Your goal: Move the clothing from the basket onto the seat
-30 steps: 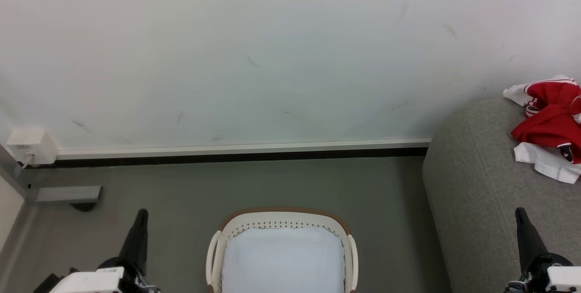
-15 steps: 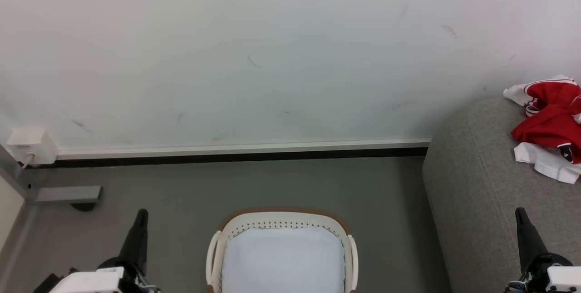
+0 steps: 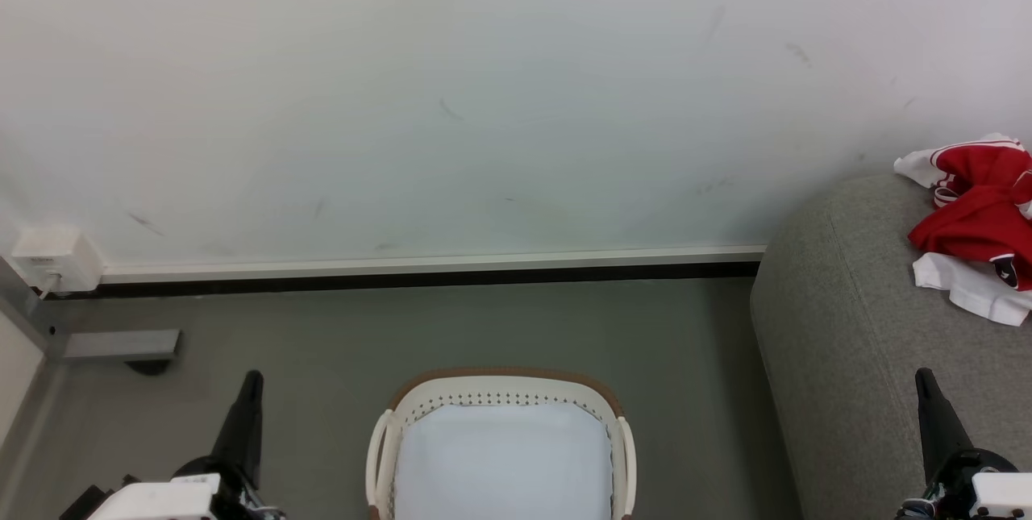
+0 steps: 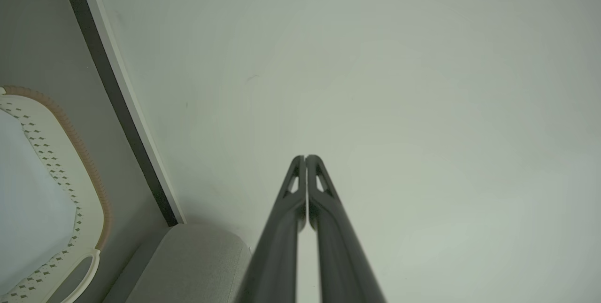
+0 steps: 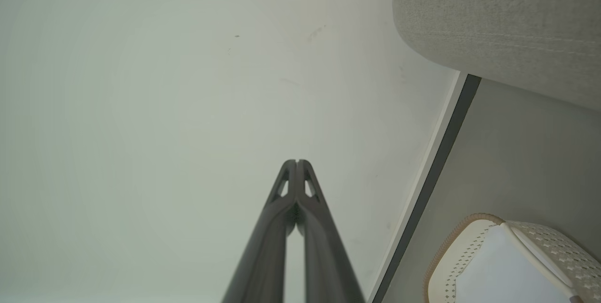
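The transfer looks finished: the clothing [image 3: 971, 218] lies heaped on the seat [image 3: 846, 343], and the basket [image 3: 500, 381] holds just its white lining. The left end effector [image 3: 253, 377] and right end effector [image 3: 921, 376] are pinched closed on nothing, well apart from the clothing. No further grasp seems needed.

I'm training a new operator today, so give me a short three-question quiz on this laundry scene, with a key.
1. True or false: the clothing lies on the seat.
2. Pick one: the basket holds A) red garments, B) no visible garments, C) shoes.
3. Fill in: the left pincer and the right pincer are both ____ (open/shut).
Key: 1 true; 2 B; 3 shut.
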